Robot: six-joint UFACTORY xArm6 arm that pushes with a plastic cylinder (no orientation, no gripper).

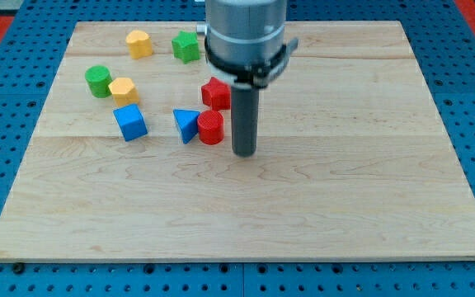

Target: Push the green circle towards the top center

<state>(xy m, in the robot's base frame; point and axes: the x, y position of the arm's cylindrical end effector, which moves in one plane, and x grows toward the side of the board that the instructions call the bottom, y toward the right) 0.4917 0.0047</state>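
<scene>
The green circle (pixel 98 81) sits at the view's upper left on the wooden board (pixel 320 198), touching or nearly touching a yellow block (pixel 124 89) to its right. My tip (pixel 245 153) is on the board near the centre, far to the right of the green circle and just right of a red cylinder (pixel 211 128). The rod rises from the tip into the grey arm housing (pixel 246 33) at the view's top.
A blue cube (pixel 130 122) lies below the yellow block. A blue triangle (pixel 186 124) touches the red cylinder. A red star-like block (pixel 216 93) sits above them. A yellow block (pixel 139 43) and a green star-like block (pixel 186 46) lie near the top edge.
</scene>
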